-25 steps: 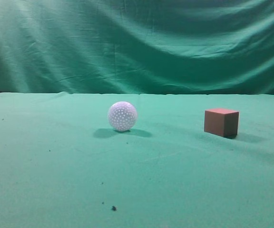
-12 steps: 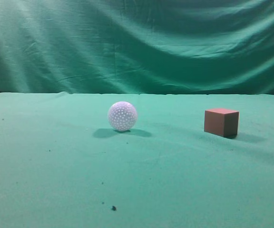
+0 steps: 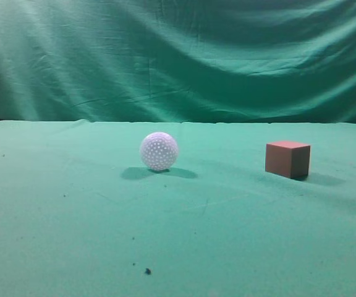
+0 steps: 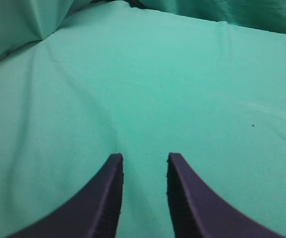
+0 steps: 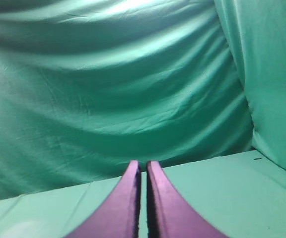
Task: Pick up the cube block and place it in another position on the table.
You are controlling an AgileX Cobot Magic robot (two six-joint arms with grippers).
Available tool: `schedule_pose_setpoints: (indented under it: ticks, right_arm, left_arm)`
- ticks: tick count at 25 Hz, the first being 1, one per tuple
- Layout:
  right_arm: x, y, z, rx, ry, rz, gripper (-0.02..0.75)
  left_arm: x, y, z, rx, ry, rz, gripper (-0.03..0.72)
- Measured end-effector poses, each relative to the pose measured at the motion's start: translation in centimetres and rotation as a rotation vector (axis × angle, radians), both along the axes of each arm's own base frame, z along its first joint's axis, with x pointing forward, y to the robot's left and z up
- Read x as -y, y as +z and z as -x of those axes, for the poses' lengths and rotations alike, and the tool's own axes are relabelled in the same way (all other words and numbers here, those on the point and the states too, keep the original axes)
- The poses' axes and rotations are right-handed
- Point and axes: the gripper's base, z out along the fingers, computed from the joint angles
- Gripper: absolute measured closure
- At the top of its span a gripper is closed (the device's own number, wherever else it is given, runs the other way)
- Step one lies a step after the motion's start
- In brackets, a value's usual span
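The cube block (image 3: pixel 287 159) sits on the green counter (image 3: pixel 227 235), right of the white ball (image 3: pixel 159 151) and well apart from it. Left tool (image 4: pixel 144 161) apart, empty; right tool (image 5: pixel 142 168) seemingly closed, a sliver between its tips

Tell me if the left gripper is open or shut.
Open: in the left wrist view the left gripper shows bare green cloth between its two fingers.

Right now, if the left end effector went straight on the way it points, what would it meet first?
Probably only the table: the left end effector points along bare green cloth, open and holding nothing. Neither object shows in its view, though depth is hard to judge.
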Motion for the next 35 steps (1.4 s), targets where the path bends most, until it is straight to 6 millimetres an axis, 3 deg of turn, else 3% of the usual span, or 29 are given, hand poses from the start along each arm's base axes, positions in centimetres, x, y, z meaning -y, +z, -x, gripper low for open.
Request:
schedule_pose_setpoints:
  ticks: [4,11,17,23,29,35]
  right_arm:
    - [-0.4,1.9,-1.5,-0.114,0.028,0.068,0.738]
    - [-0.8,1.2,-3.7,-0.292,0.051,0.113,0.738]
    - [-2.1,3.2,-5.7,-0.670,0.290,0.469,0.738]
    - [-3.4,4.9,-9.3,-0.874,0.376,0.421,0.738]
    - [-7.5,3.1,-11.2,-1.010,0.550,0.506,0.738]
    - [-10.4,1.9,-14.0,-1.165,0.487,0.615,0.738]
  left_arm:
    - [0.0,0.0,0.0,0.000,0.000,0.000,0.453]
    - [0.0,0.0,0.0,0.000,0.000,0.000,0.453]
    - [0.0,0.0,0.0,0.000,0.000,0.000,0.453]
    - [0.0,0.0,0.0,0.000,0.000,0.000,0.453]
    - [0.0,0.0,0.0,0.000,0.000,0.000,0.453]
    - [0.0,0.0,0.0,0.000,0.000,0.000,0.453]
